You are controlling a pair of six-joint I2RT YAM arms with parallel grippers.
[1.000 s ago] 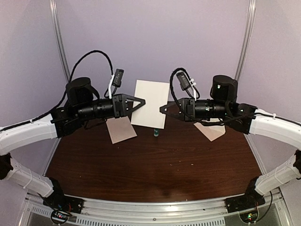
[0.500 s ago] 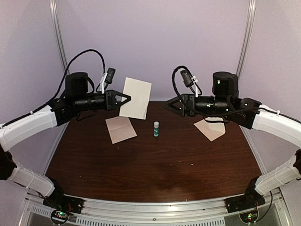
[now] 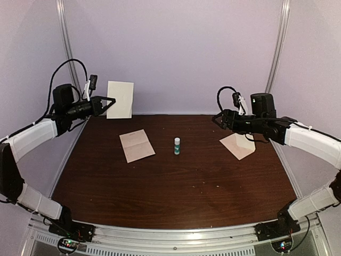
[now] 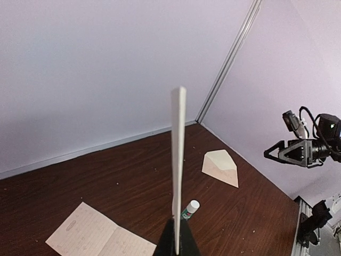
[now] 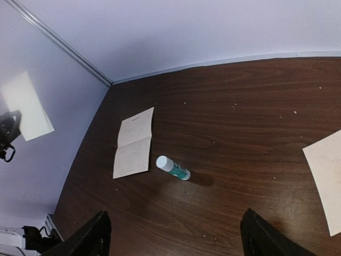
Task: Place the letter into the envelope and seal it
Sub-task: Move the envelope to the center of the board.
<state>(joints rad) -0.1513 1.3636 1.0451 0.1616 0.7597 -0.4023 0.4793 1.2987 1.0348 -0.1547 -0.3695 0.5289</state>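
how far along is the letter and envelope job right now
Nothing looks finished. The envelope lies on the table with its flap open. In hand: the left jaws are shut on a pale sheet, held up off the table; the right jaws are open and empty. Left: filling the envelope and sealing it; the glue stick stands untouched beside a creased sheet.

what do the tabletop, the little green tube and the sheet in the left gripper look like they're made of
Tabletop: dark wood or wood-look laminate; grain streaks, faint sheen.
Tube: probably plastic; smooth, white cap over a green body.
Sheet in the left gripper: matte cream paper or thin card; it stands flat though pinched at one edge, so fairly stiff.
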